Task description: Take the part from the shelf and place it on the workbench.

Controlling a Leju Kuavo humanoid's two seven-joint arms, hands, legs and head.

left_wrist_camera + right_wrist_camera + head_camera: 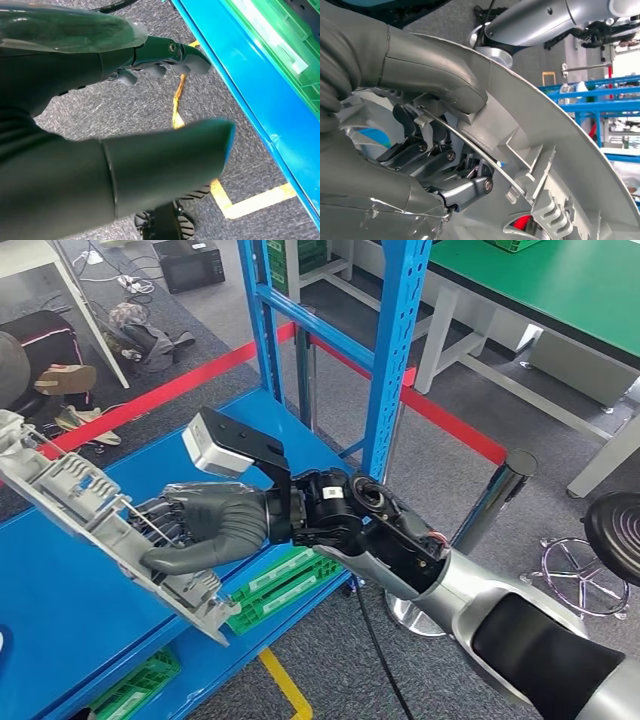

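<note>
Here the right hand (207, 530) grips the grey part (106, 525) above the blue shelf's (68, 610) front edge. The left hand (113, 165) hangs over the floor, holding nothing, fingers apart.

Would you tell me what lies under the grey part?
Under the grey part, held by the right hand, lies the blue shelf; whatever sits directly beneath is covered.
</note>
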